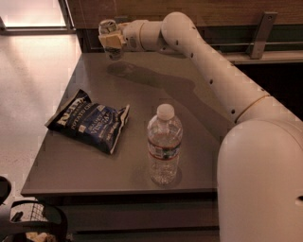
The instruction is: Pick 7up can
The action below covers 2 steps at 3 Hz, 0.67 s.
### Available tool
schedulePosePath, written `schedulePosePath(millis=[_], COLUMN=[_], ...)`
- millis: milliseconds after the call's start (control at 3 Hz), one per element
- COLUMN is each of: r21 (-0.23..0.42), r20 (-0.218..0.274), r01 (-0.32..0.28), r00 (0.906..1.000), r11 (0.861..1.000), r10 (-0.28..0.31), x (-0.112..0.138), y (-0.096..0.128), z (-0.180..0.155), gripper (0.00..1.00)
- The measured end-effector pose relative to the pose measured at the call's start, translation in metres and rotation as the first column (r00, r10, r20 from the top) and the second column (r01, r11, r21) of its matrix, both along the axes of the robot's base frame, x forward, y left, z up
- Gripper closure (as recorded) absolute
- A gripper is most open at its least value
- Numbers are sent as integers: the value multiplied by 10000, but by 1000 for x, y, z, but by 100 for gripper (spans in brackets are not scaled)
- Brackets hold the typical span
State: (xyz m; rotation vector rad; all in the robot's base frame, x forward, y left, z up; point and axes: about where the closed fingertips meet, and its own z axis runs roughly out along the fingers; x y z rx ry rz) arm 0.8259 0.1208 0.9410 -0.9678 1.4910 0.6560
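From here I judge my claw point(112, 41) clenched on the small silvery-green metal 7up can point(106, 27), which stands upright in its grip, apparently just above the far left corner of the grey tabletop point(189, 108), so the way out is straight up.

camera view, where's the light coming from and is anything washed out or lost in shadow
In the camera view, the bright panel at upper left is washed out to glare and lights the floor beside it. The arm throws a soft dark shadow on the table, just below the gripper, which holds the 7up can over the far left corner. The background at right is lost in darkness.
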Motion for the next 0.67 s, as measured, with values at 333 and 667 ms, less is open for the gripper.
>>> schedulePosePath(millis=[333,667], r21=[45,529], r20=[448,1178], r01=[139,-46], r00=[9989,9930], r11=[9999,9986], r10=[-141,-17], x=[-5,1], y=[-13,-19], z=[18,36], gripper=[100,100])
